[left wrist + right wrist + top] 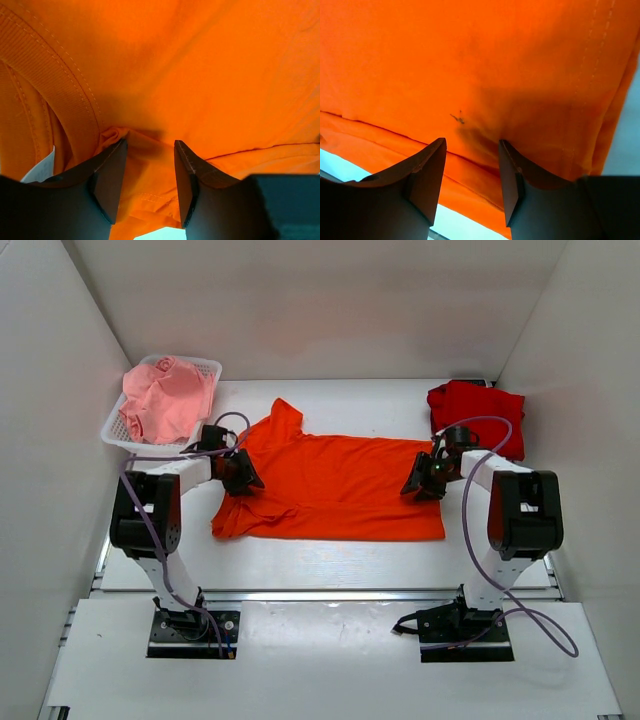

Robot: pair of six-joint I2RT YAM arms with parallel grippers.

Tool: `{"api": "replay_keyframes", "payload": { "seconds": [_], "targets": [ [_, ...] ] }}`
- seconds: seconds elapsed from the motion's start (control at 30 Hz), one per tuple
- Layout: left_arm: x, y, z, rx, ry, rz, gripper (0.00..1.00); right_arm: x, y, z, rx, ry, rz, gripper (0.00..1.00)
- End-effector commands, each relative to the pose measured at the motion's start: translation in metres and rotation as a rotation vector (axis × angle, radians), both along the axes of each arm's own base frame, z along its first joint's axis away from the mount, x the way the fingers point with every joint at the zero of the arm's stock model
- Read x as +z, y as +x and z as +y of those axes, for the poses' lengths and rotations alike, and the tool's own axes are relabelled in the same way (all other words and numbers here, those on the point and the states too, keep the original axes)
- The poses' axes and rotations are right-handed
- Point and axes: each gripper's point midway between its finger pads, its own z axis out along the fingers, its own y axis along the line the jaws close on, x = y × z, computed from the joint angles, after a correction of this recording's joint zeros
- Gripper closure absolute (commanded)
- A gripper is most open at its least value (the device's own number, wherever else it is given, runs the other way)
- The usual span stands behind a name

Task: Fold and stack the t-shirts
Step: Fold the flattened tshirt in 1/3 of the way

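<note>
The bright orange t-shirt (340, 485) lies spread flat across the middle of the table, its lower edge folded over. My left gripper (243, 478) is down at its left end by the collar and sleeve. In the left wrist view this gripper (150, 145) stands open, with orange cloth (200, 75) rumpled under and between its fingers. My right gripper (420, 483) is down at the shirt's right end. In the right wrist view it (472, 142) is open over a folded edge of the cloth (470, 60). The darker red t-shirt (480, 410) lies folded at the back right. The pale pink t-shirt (165, 395) is heaped in the basket.
A white mesh basket (205, 367) stands at the back left against the side wall. White walls close in the table on the left, right and back. Bare table shows in front of the orange shirt (330, 565).
</note>
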Motion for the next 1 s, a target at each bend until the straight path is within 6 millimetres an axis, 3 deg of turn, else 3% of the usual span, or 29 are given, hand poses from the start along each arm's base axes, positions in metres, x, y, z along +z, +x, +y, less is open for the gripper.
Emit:
{"api": "replay_keyframes", "payload": {
  "seconds": [0.0, 0.23, 0.33, 0.43, 0.53, 0.63, 0.73, 0.83, 0.9, 0.93, 0.97],
  "targets": [
    [-0.008, -0.035, 0.009, 0.028, 0.045, 0.106, 0.46, -0.006, -0.012, -0.004, -0.024, -0.016, 0.035, 0.56],
    [-0.010, -0.071, 0.015, 0.019, 0.046, 0.119, 0.46, -0.019, -0.060, -0.002, -0.055, -0.003, 0.109, 0.56],
    [-0.007, -0.081, 0.014, 0.001, 0.055, 0.112, 0.43, -0.013, -0.069, -0.003, -0.071, 0.005, 0.077, 0.55],
    [0.007, -0.069, 0.015, 0.002, 0.039, 0.050, 0.38, -0.007, -0.061, -0.005, -0.062, -0.006, 0.040, 0.56],
    [0.031, -0.044, 0.013, -0.008, 0.014, -0.040, 0.36, 0.011, -0.042, -0.005, -0.026, -0.017, -0.026, 0.55],
    [0.082, 0.001, 0.009, -0.008, -0.009, -0.204, 0.35, 0.043, -0.012, -0.007, -0.014, -0.039, -0.147, 0.52],
    [0.118, 0.039, 0.005, -0.034, -0.009, -0.366, 0.39, 0.072, 0.009, -0.006, -0.019, -0.029, -0.242, 0.50],
    [0.131, 0.079, 0.015, -0.005, 0.017, -0.462, 0.43, 0.095, 0.024, -0.006, -0.024, -0.009, -0.306, 0.50],
    [0.107, 0.103, 0.018, -0.011, 0.038, -0.420, 0.44, 0.103, 0.029, -0.006, -0.020, -0.008, -0.324, 0.50],
    [0.116, 0.118, 0.021, 0.001, 0.056, -0.437, 0.44, 0.106, 0.030, -0.004, -0.013, -0.007, -0.334, 0.50],
    [0.111, 0.133, 0.023, 0.002, 0.074, -0.427, 0.44, 0.108, 0.032, -0.004, -0.014, -0.005, -0.343, 0.50]
  ]
}}
